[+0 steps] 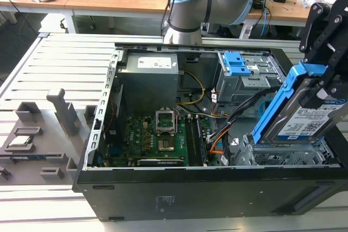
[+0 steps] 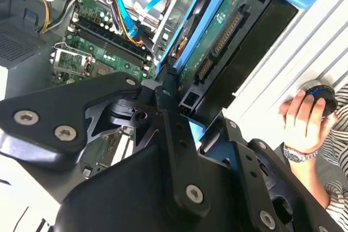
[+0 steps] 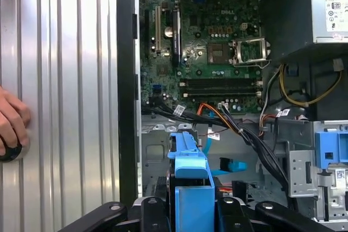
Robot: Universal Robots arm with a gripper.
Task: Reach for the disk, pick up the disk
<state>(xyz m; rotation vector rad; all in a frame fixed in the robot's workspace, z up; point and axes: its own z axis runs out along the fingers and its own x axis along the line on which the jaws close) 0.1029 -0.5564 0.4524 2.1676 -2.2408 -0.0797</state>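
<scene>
one disk (image 1: 304, 113), blue-framed, tilted, lifted above the drive cage (image 1: 283, 153) at the exterior view's right of the open case (image 1: 163, 199). gripper (image 1: 326, 88) clamped on its upper end. motherboard (image 1: 155, 139) below; a person's hand (image 2: 304, 118) beside the case.

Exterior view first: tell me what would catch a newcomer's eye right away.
The blue-framed disk stands out, tilted up out of the open computer case at the exterior view's right, with the black pincer closed on its upper end. Next comes the green motherboard on the case floor. In the second wrist view, a person's hand rests beside the case.
</scene>
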